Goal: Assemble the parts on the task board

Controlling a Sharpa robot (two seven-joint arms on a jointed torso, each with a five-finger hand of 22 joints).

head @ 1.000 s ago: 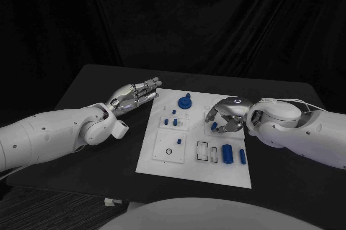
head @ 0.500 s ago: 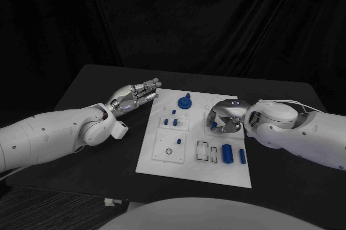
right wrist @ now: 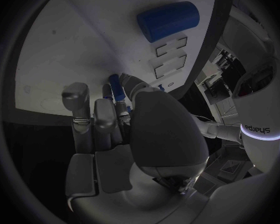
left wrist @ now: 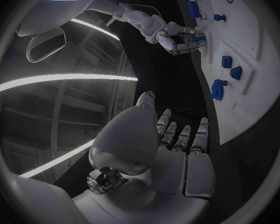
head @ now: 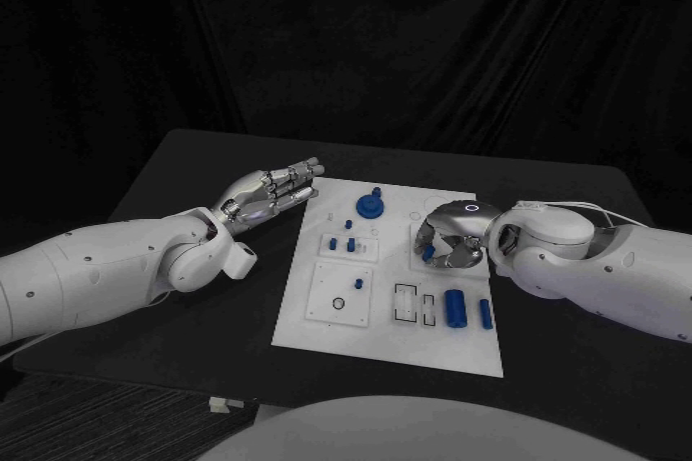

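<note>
Over the board, your right hand pinches a small blue peg, ready for seating; your left hand waits open beside it.

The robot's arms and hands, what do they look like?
Both arms are chunky, smooth white shells with small dark dots. The left hand and right hand are shiny silver metal with jointed fingers. The right hand has a small glowing blue ring on top, and a thin white cable loops over that arm.

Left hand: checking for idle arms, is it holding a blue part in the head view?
No, the left hand hovers at the task board's far left corner with nothing in its fingers.
</note>
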